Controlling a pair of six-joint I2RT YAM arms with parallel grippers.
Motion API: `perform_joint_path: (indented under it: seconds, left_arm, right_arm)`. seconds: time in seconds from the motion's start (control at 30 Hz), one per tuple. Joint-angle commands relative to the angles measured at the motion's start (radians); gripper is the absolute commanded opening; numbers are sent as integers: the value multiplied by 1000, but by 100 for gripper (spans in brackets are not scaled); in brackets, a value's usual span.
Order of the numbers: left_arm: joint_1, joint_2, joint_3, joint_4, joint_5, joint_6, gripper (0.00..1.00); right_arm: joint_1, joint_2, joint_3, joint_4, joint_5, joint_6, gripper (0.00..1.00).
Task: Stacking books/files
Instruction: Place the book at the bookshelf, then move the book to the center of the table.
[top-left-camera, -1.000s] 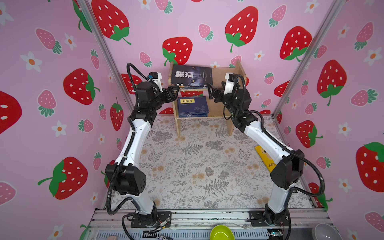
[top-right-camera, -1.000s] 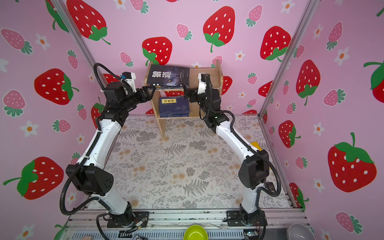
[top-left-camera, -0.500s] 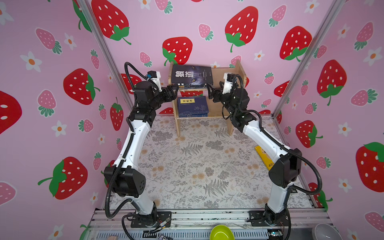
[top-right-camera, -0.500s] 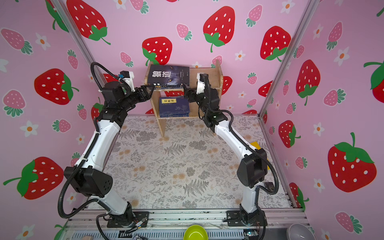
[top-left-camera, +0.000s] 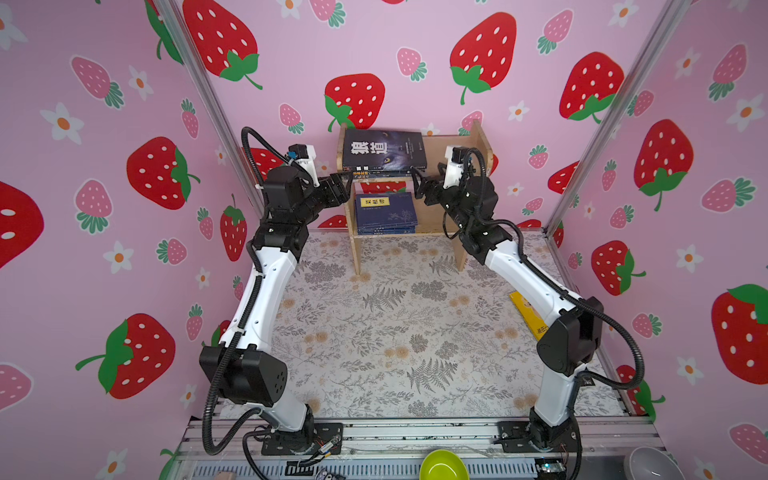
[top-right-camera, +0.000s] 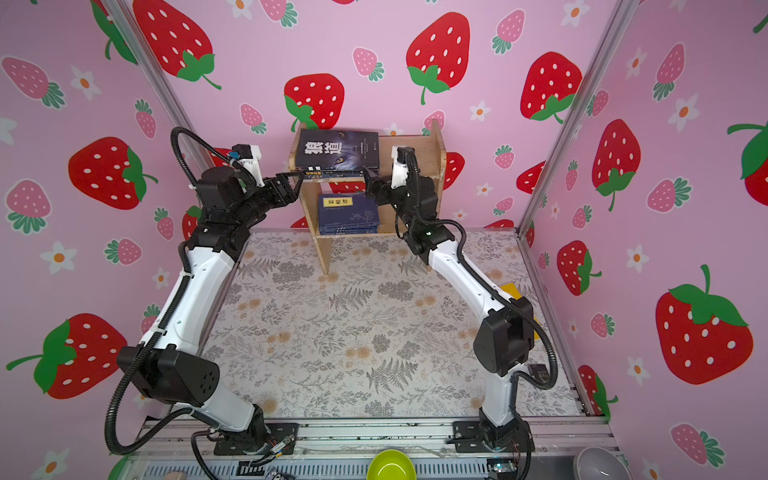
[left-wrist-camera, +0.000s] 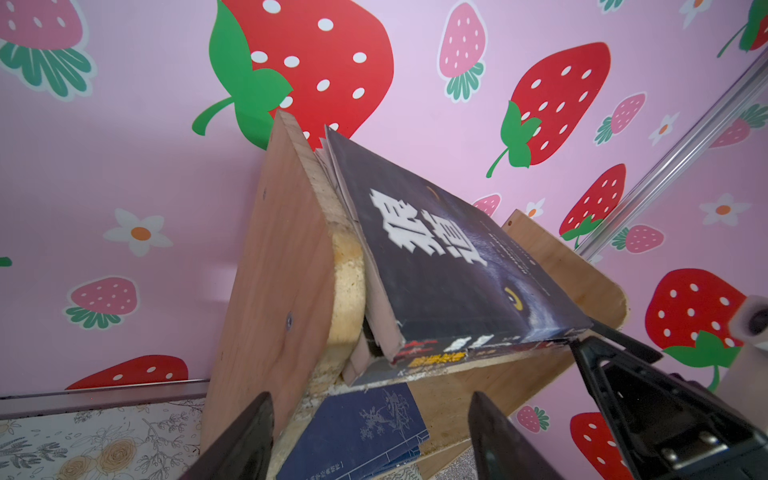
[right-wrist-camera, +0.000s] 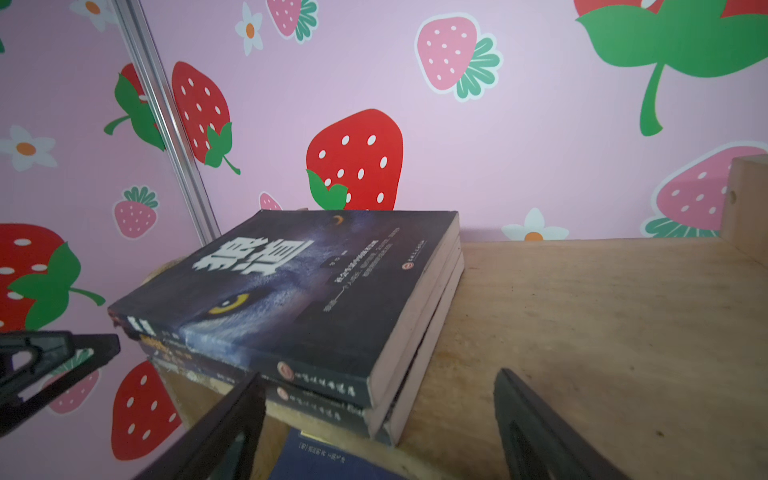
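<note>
A wooden shelf (top-left-camera: 453, 158) stands at the back. On its top board lies a stack of books with a black one (top-left-camera: 382, 149) (top-right-camera: 336, 149) on top. Navy books with a yellow label (top-left-camera: 386, 210) (top-right-camera: 349, 210) lie on the lower board. A yellow book (top-left-camera: 528, 311) rests on the table, partly under my right arm. My left gripper (top-left-camera: 347, 183) (left-wrist-camera: 370, 436) is open at the stack's front left corner, in front of the shelf's side panel (left-wrist-camera: 282, 270). My right gripper (top-left-camera: 417, 183) (right-wrist-camera: 378, 424) is open at the front right corner, holding nothing.
Pink strawberry walls close in on three sides, with metal posts in the back corners. A green bowl (top-left-camera: 442, 467) and a grey bowl (top-left-camera: 652, 463) sit in front of the base rail. The floral table mat (top-left-camera: 386, 332) lies between the arms.
Both grippers stay at the front corners of the top stack. The arms have shifted only slightly, and the top black book has been pushed back slightly.
</note>
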Motion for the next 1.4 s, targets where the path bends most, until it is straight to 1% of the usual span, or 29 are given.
perform_joint_path:
  seconds: [0.0, 0.03, 0.07, 0.17, 0.27, 0.33, 0.4, 0.47, 0.57, 0.67, 0.7, 0.77, 0.83, 0.97, 1.13, 1.27, 1.37]
  left_arm:
    - [-8, -76, -34, -2, 13, 14, 81]
    - [-7, -93, -51, -8, 12, 9, 83]
    - [-10, -116, -73, -12, 5, -5, 85]
    - [-22, -189, -163, -1, 20, -34, 99]
    - [-63, -249, -252, -5, 16, -56, 99]
    - [-106, -273, -302, -16, 2, -83, 99]
    - [-175, -285, -365, -1, -12, -117, 99]
    - [-245, -286, -411, 1, -44, -129, 99]
    - [-340, -290, -474, 2, -123, -161, 100]
    - [-423, -285, -539, 36, -162, -201, 100]
    - [-448, -277, -546, 20, -177, -205, 100]
    - [-490, -265, -555, -9, -204, -217, 100]
    - [-521, -268, -575, -20, -208, -229, 100]
    - [-554, -302, -627, -93, -297, -242, 100]
    - [-555, -375, -706, -136, -374, -260, 100]
    - [-553, -388, -699, -188, -413, -248, 100]
    - [-553, -392, -696, -202, -428, -248, 100]
  right_arm:
    - [1, -145, -96, -24, 68, -43, 98]
    - [0, -183, -132, -29, 96, -54, 100]
    - [-1, -235, -173, -39, 130, -64, 100]
    - [-15, -378, -338, -65, 241, -63, 100]
    - [-59, -524, -510, -83, 371, 0, 100]
    - [-133, -598, -608, -133, 387, 92, 100]
    - [-251, -648, -691, -212, 345, 194, 100]
    - [-365, -661, -748, -296, 320, 260, 100]
    - [-535, -603, -789, -416, 271, 289, 100]
    - [-720, -456, -782, -514, 78, 327, 100]
    - [-764, -405, -775, -529, 35, 326, 100]
    - [-813, -334, -771, -542, 23, 306, 100]
    - [-840, -290, -772, -527, 37, 281, 100]
    - [-882, -215, -758, -505, 27, 218, 100]
    - [-928, -143, -759, -509, -35, 146, 100]
    - [-941, -108, -763, -493, -12, 70, 100]
    - [-956, -78, -750, -495, -44, 44, 100]
